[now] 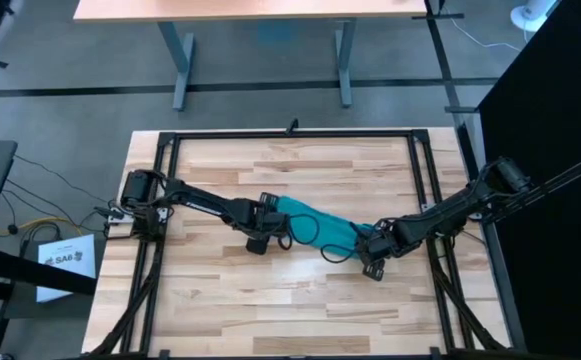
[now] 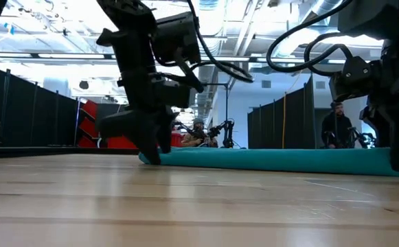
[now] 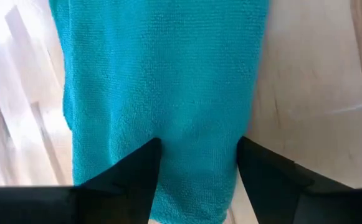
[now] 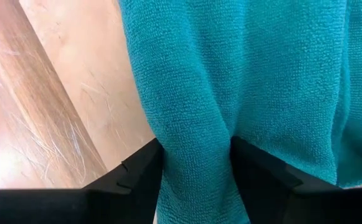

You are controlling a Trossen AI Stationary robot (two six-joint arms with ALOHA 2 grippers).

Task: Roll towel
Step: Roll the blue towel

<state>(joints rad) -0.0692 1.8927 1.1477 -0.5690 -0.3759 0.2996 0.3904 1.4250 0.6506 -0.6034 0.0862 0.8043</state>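
The teal towel [image 1: 320,228] lies as a narrow bunched strip on the wooden table [image 1: 270,320], slanting from mid-table toward the right near side. In the low view the towel [image 2: 275,161] is a low band resting along the tabletop. My left gripper [image 1: 276,214] is at its left end and my right gripper [image 1: 366,246] at its right end. Each is shut on cloth. In the left wrist view the towel [image 3: 168,74] stretches away from the fingers; in the right wrist view the towel [image 4: 261,68] shows lengthwise folds. My left gripper [image 3: 196,165] pinches the towel's left end [image 3: 193,180] between its two fingers, which point steeply down from above. The cloth narrows where they close in on it. Layers cannot be counted. This end stays low on the table. My right gripper [image 4: 196,165] pinches a raised lengthwise fold [image 4: 196,137] at the towel's right end between its two fingers. They come from above, slanting down, with the fold running on away from the gripper. The cloth is bunched into ridges there, and the rest lies on the table.
A black metal frame [image 1: 170,140] runs around the tabletop's edges. Bare wood [image 1: 300,170] lies on the far side of the towel and toward the near edge. Beyond the table stands a desk [image 1: 260,20], and people [image 2: 336,127] show in the room behind.
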